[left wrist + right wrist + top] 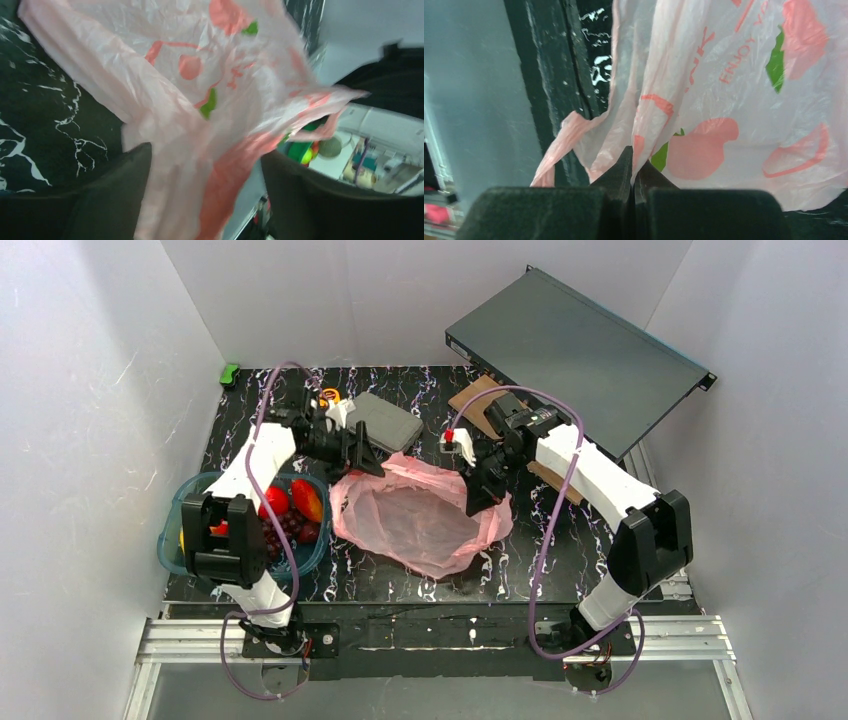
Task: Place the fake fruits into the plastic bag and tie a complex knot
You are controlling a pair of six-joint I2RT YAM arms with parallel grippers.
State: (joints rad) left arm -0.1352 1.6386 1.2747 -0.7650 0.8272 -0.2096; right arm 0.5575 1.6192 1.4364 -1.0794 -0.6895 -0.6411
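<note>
The pink plastic bag (420, 518) lies spread out mid-table, with no fruit seen in it. My left gripper (366, 456) is at its back left edge. In the left wrist view (206, 153) its jaws stand wide apart with the bag's film (165, 100) hanging between them. My right gripper (479, 494) is at the bag's right edge. In the right wrist view (633, 164) it is shut on a fold of the bag (724, 75). The fake fruits (292, 508), red, red-orange and dark grapes, lie in the teal tub (172, 525) at the left.
A flat grey metal case (580, 345) leans at the back right over a brown board (478, 405). A grey pad (386, 420), a small orange item (331, 395) and a green object (230, 373) lie at the back. A small red-and-white piece (457, 442) sits near the right gripper.
</note>
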